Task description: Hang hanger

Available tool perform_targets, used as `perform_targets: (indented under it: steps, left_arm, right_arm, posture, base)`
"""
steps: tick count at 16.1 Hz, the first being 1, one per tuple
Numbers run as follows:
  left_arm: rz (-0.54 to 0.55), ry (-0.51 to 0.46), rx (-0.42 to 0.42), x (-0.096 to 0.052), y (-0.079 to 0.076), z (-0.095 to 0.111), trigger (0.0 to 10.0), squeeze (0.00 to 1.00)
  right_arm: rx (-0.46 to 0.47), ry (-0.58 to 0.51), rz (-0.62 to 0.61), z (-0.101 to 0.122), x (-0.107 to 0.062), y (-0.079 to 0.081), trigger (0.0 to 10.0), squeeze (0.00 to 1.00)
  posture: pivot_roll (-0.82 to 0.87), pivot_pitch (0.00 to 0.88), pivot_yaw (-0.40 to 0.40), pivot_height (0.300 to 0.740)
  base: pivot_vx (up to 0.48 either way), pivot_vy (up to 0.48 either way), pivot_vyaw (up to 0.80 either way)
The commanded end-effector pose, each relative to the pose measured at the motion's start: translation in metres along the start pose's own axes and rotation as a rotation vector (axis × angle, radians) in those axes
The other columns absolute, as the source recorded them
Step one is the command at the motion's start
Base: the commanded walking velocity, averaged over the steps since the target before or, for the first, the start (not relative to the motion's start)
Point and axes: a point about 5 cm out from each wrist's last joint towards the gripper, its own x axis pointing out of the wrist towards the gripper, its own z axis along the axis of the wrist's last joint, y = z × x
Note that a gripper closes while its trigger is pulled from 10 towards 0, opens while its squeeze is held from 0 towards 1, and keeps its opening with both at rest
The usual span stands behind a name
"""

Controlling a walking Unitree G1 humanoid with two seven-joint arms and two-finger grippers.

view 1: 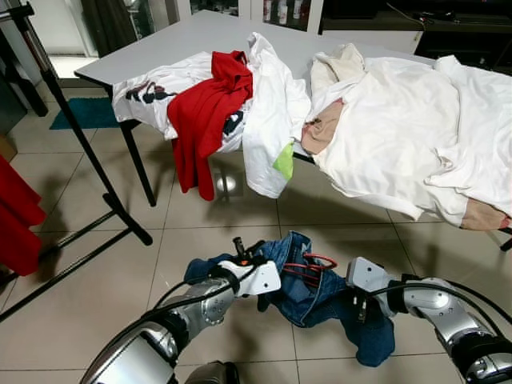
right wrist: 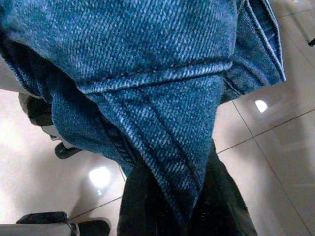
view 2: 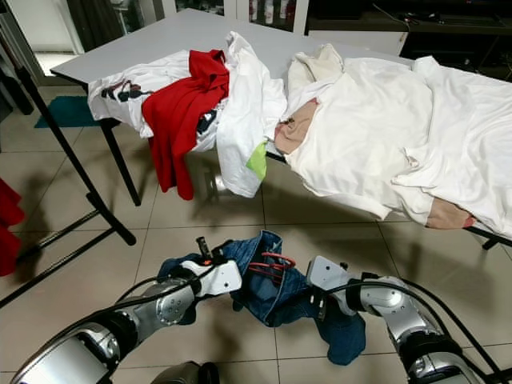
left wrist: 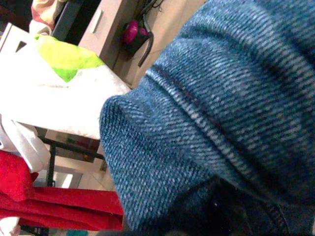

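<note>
A blue denim garment (view 1: 320,298) hangs above the tiled floor between my two arms, with a red hanger (view 1: 310,263) showing in its folds at the top. My left gripper (view 1: 262,302) is pushed into the garment's left side, and my right gripper (view 1: 353,305) into its right side. Denim (left wrist: 221,123) covers the left wrist view close up, and denim (right wrist: 147,73) drapes across the right wrist view too. A black clothes rack (view 1: 76,132) stands at the far left, well away from both grippers.
A grey table (view 1: 168,44) stands ahead with a pile of white clothes (view 1: 400,136) and a red shirt (view 1: 210,112) hanging over its front edge. A red garment (view 1: 16,216) hangs at the left edge by the rack. Bare tiles (view 1: 72,296) lie between me and the rack.
</note>
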Motion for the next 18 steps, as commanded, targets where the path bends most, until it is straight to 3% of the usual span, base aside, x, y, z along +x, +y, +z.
perform_targets:
  steps: [1,18]
  left_arm:
    - [0.034,-0.044,0.007,0.0051,0.0079,0.0082,10.0,0.00]
    - [0.034,-0.048,0.006,0.0051,0.0080,0.0086,10.0,0.00]
  right_arm:
    - [-0.020,-0.016,-0.007,0.0038,-0.0014,-0.0036,0.0,0.00]
    - [-0.022,-0.016,-0.007,0.0039,-0.0013,-0.0036,0.0,0.00]
  posture:
    - [0.00,0.008,0.052,0.740]
    - [0.00,0.007,0.051,0.740]
  base:
    - [0.000,0.000,0.00]
    - [0.000,0.000,0.00]
